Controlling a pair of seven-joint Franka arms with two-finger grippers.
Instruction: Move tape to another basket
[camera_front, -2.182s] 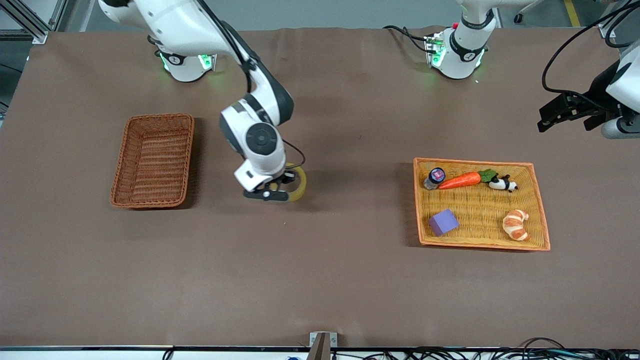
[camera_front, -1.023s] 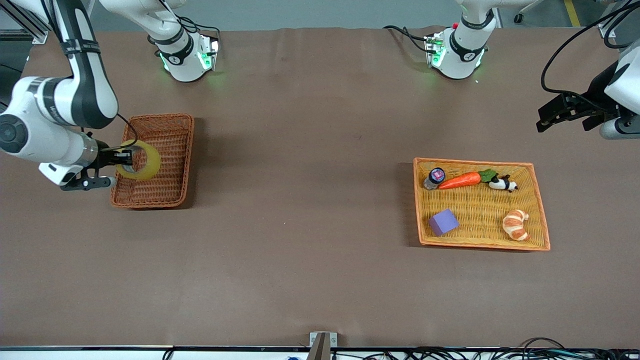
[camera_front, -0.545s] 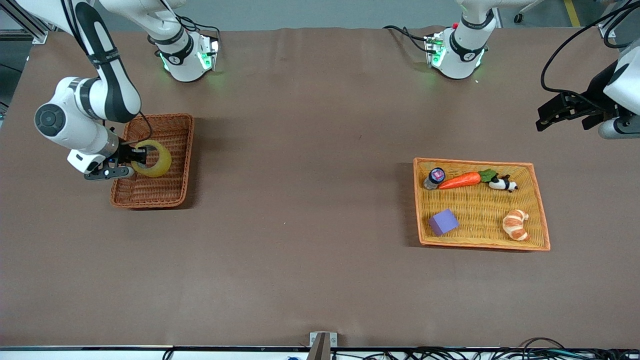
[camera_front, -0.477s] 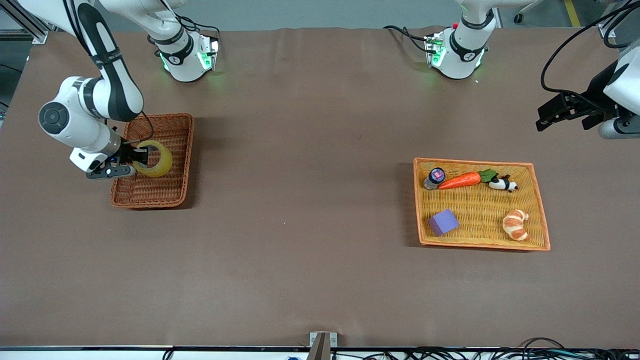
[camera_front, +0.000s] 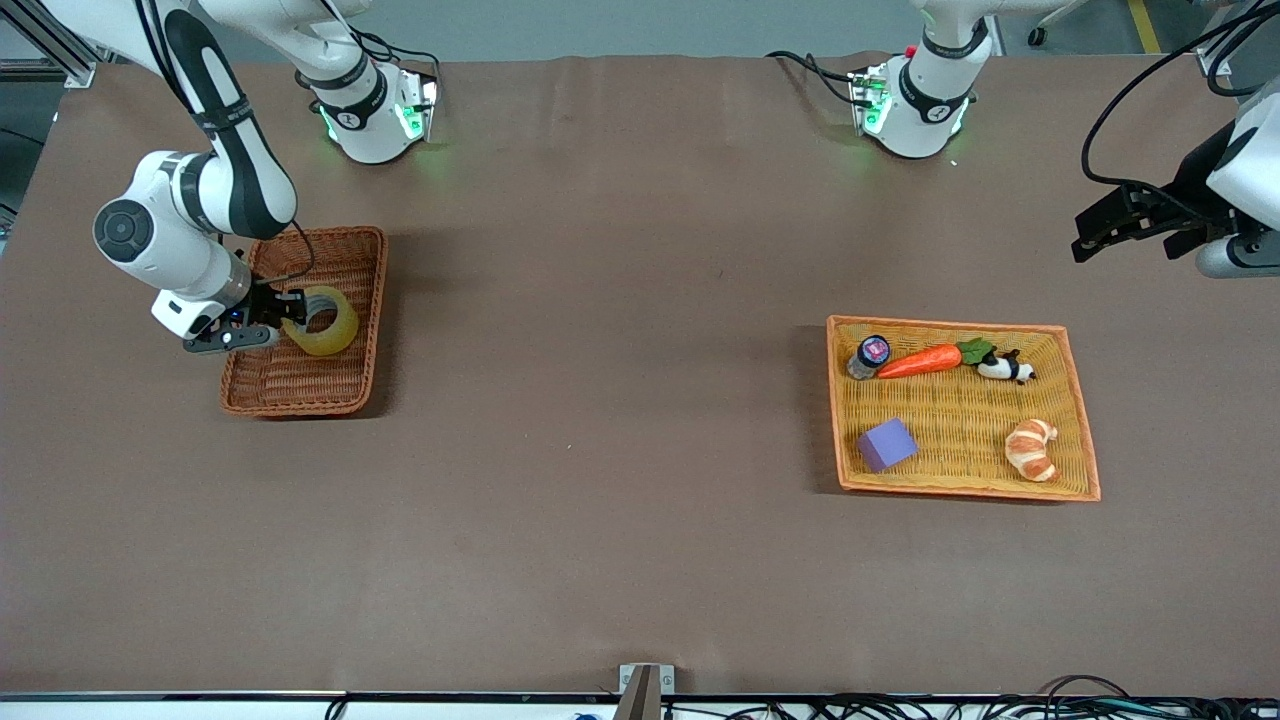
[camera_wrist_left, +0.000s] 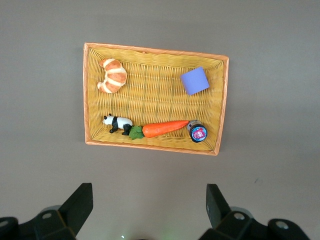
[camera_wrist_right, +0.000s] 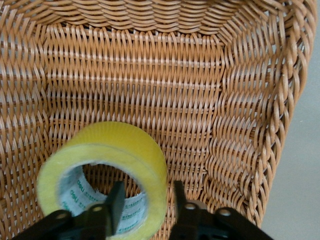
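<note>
The yellowish tape (camera_front: 336, 336) lies tilted in the reddish-brown wicker basket (camera_front: 300, 405) at the right arm's end of the table, its grey-white core showing. My right gripper (camera_front: 296, 318) is low in the basket. One finger is inside the ring and one outside, with a gap between them and the roll's wall, so it is open. The right wrist view shows the tape (camera_wrist_right: 125, 145), the basket floor (camera_wrist_right: 150, 75) and the right gripper (camera_wrist_right: 146, 197). My left gripper (camera_front: 1090, 240) waits open and empty, high off the left arm's end of the table; it also shows in the left wrist view (camera_wrist_left: 148, 192).
An orange-yellow woven tray (camera_front: 950, 323) toward the left arm's end holds a carrot (camera_front: 920, 361), a small jar (camera_front: 870, 353), a toy panda (camera_front: 1005, 368), a purple block (camera_front: 886, 444) and a croissant (camera_front: 1032, 449). The left wrist view looks down on that tray (camera_wrist_left: 150, 49).
My right arm carried the tape from mid-table to the wicker basket and lowered it in. Since half a second ago the fingers have parted and the roll has tipped over. The left arm is still.
</note>
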